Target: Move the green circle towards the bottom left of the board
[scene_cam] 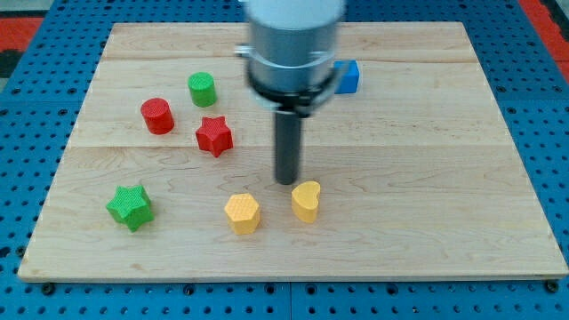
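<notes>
Landmark: the green circle, a short ribbed plastic cylinder [202, 89], which stood toward the board's upper left. My tip [286, 181], the end of a straight dark rod with nothing to open or close and holding nothing, was moving well to the view's right of and below that circle, touching no block.

In my judgement the tip needed to travel round to the circle's upper right, then push diagonally down-left. The red plastic cylinder [157, 116], below-left of the circle, lay on that line; the red star-shaped block [213, 135] sat just below. The pale wooden board [427, 178] looked smooth.
</notes>
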Controlling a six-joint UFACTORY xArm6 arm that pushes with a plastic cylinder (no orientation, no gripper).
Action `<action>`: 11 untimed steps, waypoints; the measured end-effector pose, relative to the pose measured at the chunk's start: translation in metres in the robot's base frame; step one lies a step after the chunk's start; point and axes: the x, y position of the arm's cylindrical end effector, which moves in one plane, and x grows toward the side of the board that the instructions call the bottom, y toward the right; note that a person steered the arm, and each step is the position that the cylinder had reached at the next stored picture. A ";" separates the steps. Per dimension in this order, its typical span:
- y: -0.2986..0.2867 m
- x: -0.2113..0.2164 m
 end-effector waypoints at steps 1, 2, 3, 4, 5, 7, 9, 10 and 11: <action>0.034 0.016; 0.065 0.027; 0.064 0.019; 0.080 0.006; 0.074 -0.057; -0.050 -0.165; -0.155 -0.165; -0.176 -0.123; -0.190 -0.066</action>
